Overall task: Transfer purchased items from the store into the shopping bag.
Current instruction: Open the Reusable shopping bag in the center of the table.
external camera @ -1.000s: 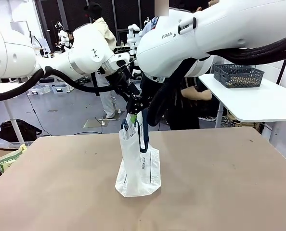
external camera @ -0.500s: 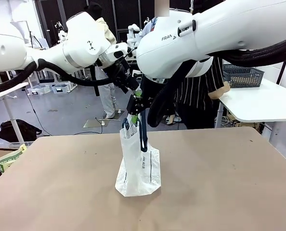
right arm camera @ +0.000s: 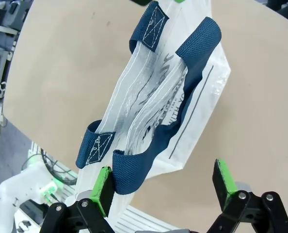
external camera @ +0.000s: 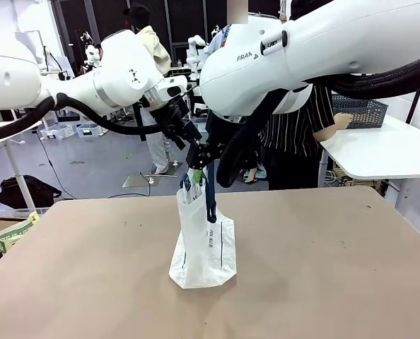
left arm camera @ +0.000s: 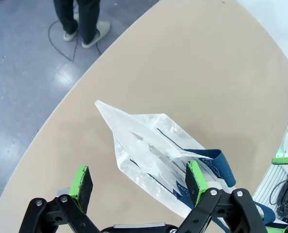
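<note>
The shopping bag [external camera: 204,244] stands upright mid-table, translucent white with navy handles [right arm camera: 198,54]. My left gripper [external camera: 196,158] hovers at the bag's top. In the left wrist view it [left arm camera: 138,178] is open, with one green pad [left arm camera: 195,175] against the bag's mouth [left arm camera: 153,158]. My right gripper [right arm camera: 162,182] is also open above the bag, and one pad [right arm camera: 103,187] sits beside a handle loop [right arm camera: 128,170]. The store, a dark basket [external camera: 362,111], rests on a white side table at the far right. The purchased items are out of view.
A person in a striped shirt [external camera: 298,134] stands behind the table with a hand [external camera: 341,121] at the basket. The white side table [external camera: 387,152] lies beyond the right corner. A yellow-green packet [external camera: 13,233] sits off the left edge.
The person has stepped right and put a hand to the basket. My left arm lifted and settled back a little at the bag's top. The bag has not moved.
</note>
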You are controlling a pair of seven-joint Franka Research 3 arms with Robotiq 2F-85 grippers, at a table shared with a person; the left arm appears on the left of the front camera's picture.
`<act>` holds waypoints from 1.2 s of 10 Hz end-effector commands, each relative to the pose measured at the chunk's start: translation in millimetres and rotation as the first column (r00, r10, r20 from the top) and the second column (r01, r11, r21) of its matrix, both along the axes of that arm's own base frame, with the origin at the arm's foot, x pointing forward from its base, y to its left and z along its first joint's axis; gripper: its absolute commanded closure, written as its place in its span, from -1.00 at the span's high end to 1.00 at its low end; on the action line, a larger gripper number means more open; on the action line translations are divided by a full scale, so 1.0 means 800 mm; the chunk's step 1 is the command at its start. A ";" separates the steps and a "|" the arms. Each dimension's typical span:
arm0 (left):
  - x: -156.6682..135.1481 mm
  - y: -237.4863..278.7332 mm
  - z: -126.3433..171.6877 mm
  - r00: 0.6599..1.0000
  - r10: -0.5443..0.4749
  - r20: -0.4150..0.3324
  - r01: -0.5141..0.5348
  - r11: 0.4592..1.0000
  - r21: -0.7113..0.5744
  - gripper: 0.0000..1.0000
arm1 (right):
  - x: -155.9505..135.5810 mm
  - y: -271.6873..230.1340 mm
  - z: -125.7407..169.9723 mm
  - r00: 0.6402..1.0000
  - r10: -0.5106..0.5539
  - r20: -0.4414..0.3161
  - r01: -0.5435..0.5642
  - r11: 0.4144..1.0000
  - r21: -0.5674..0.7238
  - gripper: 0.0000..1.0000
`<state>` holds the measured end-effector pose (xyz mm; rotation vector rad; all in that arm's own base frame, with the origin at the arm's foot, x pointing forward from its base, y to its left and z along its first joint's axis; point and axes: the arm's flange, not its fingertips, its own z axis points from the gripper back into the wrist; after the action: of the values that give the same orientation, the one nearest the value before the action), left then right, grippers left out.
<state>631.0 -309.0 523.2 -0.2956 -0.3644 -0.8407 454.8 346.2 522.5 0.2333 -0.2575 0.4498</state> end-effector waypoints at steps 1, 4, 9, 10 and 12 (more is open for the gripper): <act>0.003 -0.002 -0.005 0.999 0.033 -0.031 -0.031 0.998 0.051 1.00 | -0.001 0.006 -0.004 1.000 -0.026 0.009 0.026 0.999 -0.032 1.00; 0.006 -0.004 -0.011 0.998 0.026 -0.056 -0.023 0.998 0.066 1.00 | -0.001 0.009 -0.005 1.000 -0.024 0.006 0.024 0.999 -0.035 1.00; 0.006 -0.005 -0.016 0.998 0.027 -0.061 -0.023 0.997 0.067 0.12 | -0.001 0.018 -0.012 1.000 -0.016 0.012 0.017 0.997 -0.070 0.24; 0.006 -0.005 -0.017 0.998 0.028 -0.063 -0.023 0.998 0.066 -0.24 | -0.001 0.019 -0.014 1.000 -0.017 0.012 0.018 0.996 -0.083 -0.12; 0.006 -0.003 -0.017 0.997 0.031 -0.068 -0.026 0.997 0.073 -0.97 | -0.001 0.019 -0.014 1.000 -0.019 0.015 0.021 0.996 -0.092 -0.85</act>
<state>633.9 -311.3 506.8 -0.2825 -0.2907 -0.8302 452.0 356.0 510.7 0.1712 -0.2551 0.4633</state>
